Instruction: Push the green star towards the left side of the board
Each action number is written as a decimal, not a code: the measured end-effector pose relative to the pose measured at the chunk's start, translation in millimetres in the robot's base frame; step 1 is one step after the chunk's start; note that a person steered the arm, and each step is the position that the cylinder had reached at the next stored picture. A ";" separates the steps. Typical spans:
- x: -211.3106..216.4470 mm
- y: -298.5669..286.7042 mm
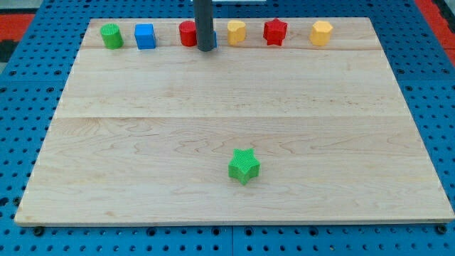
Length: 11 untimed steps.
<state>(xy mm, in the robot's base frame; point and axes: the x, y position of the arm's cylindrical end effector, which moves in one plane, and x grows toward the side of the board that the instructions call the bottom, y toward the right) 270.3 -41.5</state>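
The green star (244, 166) lies on the wooden board (142, 128), a little right of centre and towards the view's bottom. My tip (206, 48) is at the view's top, in the row of blocks, far above the star and slightly to its left. The rod stands just right of a red block (187, 33) and hides most of a blue block behind it.
Along the board's top edge stand a green cylinder (111, 35), a blue cube (145, 36), a yellow block (236, 31), a red star (275, 31) and a yellow hexagonal block (321, 33). Blue pegboard (21, 85) surrounds the board.
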 end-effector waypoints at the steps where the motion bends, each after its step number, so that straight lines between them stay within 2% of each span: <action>1: -5.3 0.0; 2: -1.9 0.0; 5: 184.8 194.4; 6: 268.8 193.4; 7: 277.6 146.5; 9: 240.9 44.4; 11: 261.1 121.3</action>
<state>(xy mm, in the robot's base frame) 531.5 79.7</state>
